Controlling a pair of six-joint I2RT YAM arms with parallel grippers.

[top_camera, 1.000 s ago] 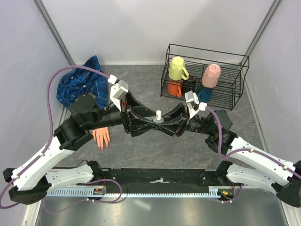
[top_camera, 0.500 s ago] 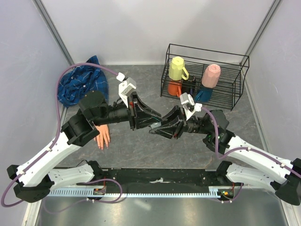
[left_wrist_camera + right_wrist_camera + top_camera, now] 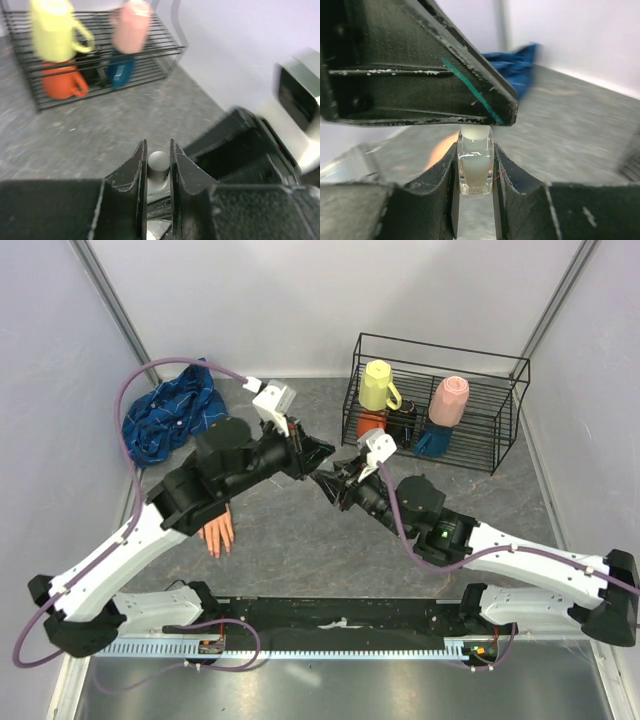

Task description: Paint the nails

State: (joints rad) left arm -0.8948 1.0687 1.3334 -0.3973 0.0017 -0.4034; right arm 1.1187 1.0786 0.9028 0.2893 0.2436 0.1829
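The two arms meet over the middle of the surface. The right tool is clamped on a small clear bottle, one finger on each side of the glass. The left tool comes from the other side and its fingers are pressed together on the white cap of this bottle – the cap fills the narrow gap between them.

The nails are on the fingertips of the mannequin hand. The hand lies flat on the surface under the left arm, fingers toward the near edge, well apart from the bottle. The nails are too small to see clearly. The blue plaid sleeve lies in the far left corner – a wire rack with cups stands at the far right.
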